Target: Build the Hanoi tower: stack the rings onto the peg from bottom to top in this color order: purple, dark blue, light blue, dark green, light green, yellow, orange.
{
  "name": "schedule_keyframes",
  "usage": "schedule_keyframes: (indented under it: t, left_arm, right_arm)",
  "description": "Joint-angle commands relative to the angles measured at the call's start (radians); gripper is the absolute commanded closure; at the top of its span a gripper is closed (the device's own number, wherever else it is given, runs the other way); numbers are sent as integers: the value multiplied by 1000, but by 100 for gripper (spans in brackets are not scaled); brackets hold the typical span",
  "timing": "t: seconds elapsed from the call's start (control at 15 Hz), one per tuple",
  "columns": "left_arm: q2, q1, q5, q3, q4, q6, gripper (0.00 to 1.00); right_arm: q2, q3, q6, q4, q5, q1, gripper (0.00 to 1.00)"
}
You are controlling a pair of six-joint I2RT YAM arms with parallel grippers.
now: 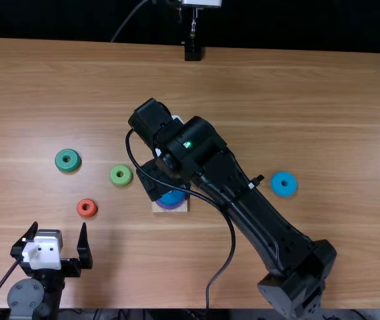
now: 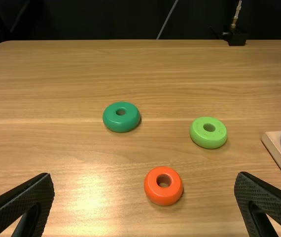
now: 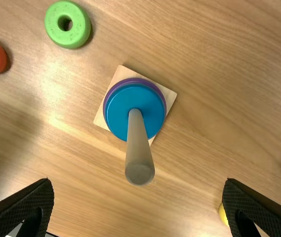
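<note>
My right gripper (image 1: 151, 184) is over the wooden base (image 1: 158, 209), where a dark blue ring (image 1: 172, 198) lies on the purple ring (image 1: 170, 206). In the right wrist view the right gripper (image 3: 138, 200) is open, with the upright peg (image 3: 139, 148) between its fingers and nothing held. At the table's near left, the left gripper (image 1: 58, 235) stands open in front of the orange ring (image 1: 87, 208); the left wrist view shows the left gripper (image 2: 144, 202) holding nothing. Loose rings are dark green (image 1: 68, 160), light green (image 1: 121, 175), light blue (image 1: 284, 184) and yellow (image 3: 223, 214), the last partly behind a finger.
The right arm (image 1: 263, 223) stretches diagonally over the table (image 1: 323, 120) from the near right, with a cable looping beside it. A small black stand (image 1: 193, 52) is at the far edge.
</note>
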Motion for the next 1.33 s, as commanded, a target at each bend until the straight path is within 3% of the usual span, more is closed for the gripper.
schedule_keyframes:
  t: [0.0, 0.2, 0.8, 1.27]
  left_arm:
    - [-11, -1, 14, -104, -79, 4, 0]
    - [-11, -1, 14, -104, -79, 4, 0]
    - [-11, -1, 14, -104, -79, 4, 0]
    - [-11, -1, 14, -104, -79, 4, 0]
  right_arm:
    - [1, 58, 7, 2, -3, 4, 0]
    - [-3, 44, 1, 14, -3, -11, 0]
    - [-226, -241, -13, 90, -5, -274, 0]
    - [-241, -245, 1, 94, -12, -241, 0]
